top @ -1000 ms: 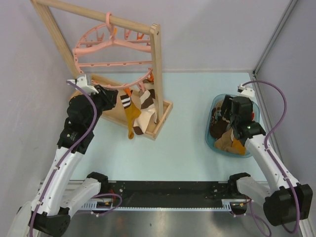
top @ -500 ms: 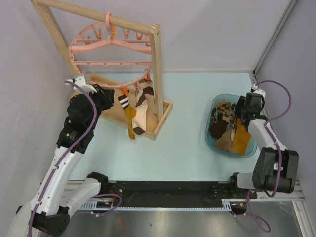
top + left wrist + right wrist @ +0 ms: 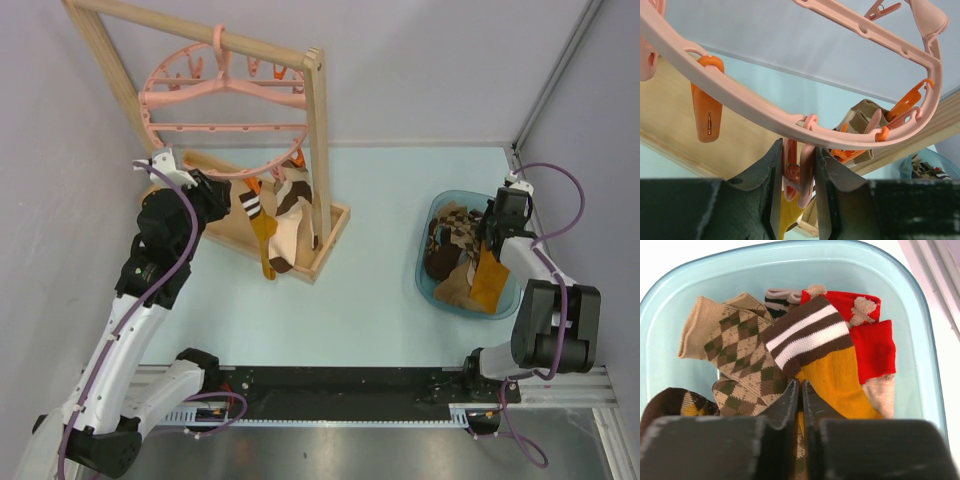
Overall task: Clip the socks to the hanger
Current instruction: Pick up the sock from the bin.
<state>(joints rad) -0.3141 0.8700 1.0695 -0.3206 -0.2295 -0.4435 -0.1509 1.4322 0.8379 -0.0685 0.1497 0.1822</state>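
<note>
**Top view.** The hanger [image 3: 225,127] hangs from the wooden rack [image 3: 318,150] in the upper left of the frame. My left gripper [image 3: 232,195] meets the hanger's lower rim, just beside the hanging mustard sock [image 3: 265,240] and the cream-and-brown sock [image 3: 290,225]. At right, the blue basin [image 3: 422,275] sits on the tabletop [image 3: 370,300] and holds loose socks [image 3: 455,265]. My right gripper [image 3: 490,240] is over the basin's right part. From this view I cannot tell how either gripper's jaws stand.

**Left wrist view.** The left gripper [image 3: 796,165] is clamped on a pink clip [image 3: 800,182] under the hanger's ring [image 3: 765,116], with one finger pressing each side. Mustard fabric [image 3: 782,222] shows directly below the clip. An orange clip [image 3: 706,115] hangs untouched at left.

**Right wrist view.** The right gripper [image 3: 801,390] has its fingers pressed together, and I see nothing between them. It sits over the striped-cuff mustard sock [image 3: 832,375]. In the basin [image 3: 790,255], the argyle sock [image 3: 735,350] lies at left and the red sock [image 3: 867,335] at right.
</note>
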